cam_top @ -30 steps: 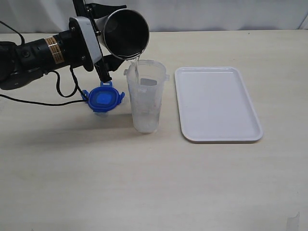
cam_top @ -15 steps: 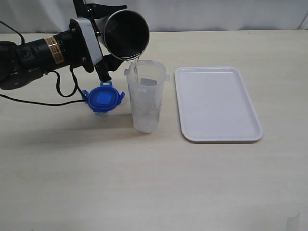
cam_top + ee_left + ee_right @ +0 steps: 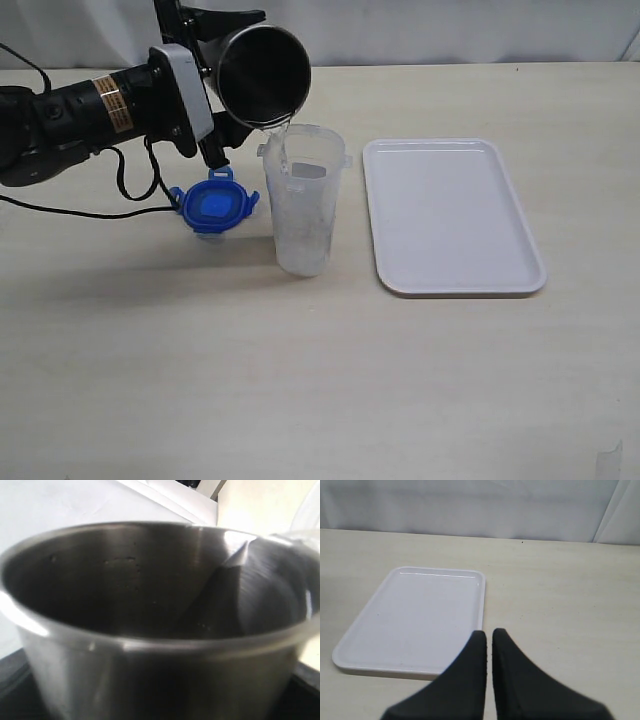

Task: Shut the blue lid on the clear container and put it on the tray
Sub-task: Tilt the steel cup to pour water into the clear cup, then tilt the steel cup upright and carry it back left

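Note:
The clear container (image 3: 303,200) stands upright on the table, a little left of the tray (image 3: 452,215). My left gripper (image 3: 226,82) is shut on a steel cup (image 3: 262,75), which is tipped on its side just above the container's rim. A thin stream of water (image 3: 281,140) falls from the cup into the container. In the left wrist view the cup (image 3: 150,605) fills the picture. The blue lid (image 3: 214,206) lies flat on the table left of the container, below the left wrist. In its own view my right gripper (image 3: 489,634) is shut and empty, near the tray's (image 3: 415,615) corner.
The left arm (image 3: 70,120) and its black cable (image 3: 120,200) stretch in from the left edge behind the lid. A white curtain (image 3: 450,30) runs along the table's far edge. The tray holds nothing.
The left wrist has shifted very slightly. The cup stays tipped over the container with water still running. The right gripper has not moved.

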`<state>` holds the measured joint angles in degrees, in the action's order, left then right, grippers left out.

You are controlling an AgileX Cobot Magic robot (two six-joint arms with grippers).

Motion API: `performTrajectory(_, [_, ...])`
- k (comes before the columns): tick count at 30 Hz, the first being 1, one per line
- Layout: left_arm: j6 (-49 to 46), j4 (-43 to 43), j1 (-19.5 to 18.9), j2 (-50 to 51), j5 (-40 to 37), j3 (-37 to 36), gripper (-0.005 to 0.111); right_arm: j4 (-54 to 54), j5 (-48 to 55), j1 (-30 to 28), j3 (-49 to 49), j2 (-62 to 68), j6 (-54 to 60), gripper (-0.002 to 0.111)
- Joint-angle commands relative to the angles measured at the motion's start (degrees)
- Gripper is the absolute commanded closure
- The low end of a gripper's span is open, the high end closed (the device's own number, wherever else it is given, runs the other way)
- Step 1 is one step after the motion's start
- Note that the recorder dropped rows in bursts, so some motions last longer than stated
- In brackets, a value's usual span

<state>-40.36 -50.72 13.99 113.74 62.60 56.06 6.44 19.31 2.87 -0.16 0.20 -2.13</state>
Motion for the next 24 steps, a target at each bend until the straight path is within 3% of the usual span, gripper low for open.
performTrajectory(1, [-1.6, 1.9, 0.1, -1.1, 3.3, 0.8, 0.107, -0.2, 0.1, -0.2, 0.2, -0.2, 0.0, 0.104])
performTrajectory(14, [-1.0, 1.9, 0.1, -1.1, 3.3, 0.8, 0.107, -0.2, 0.1, -0.2, 0.2, -0.2, 0.0, 0.104])
performTrajectory(24, [11.3, 3.0, 0.1, -1.1, 2.0, 0.8, 0.107, -0.2, 0.1, -0.2, 0.2, -0.2, 0.0, 0.104])
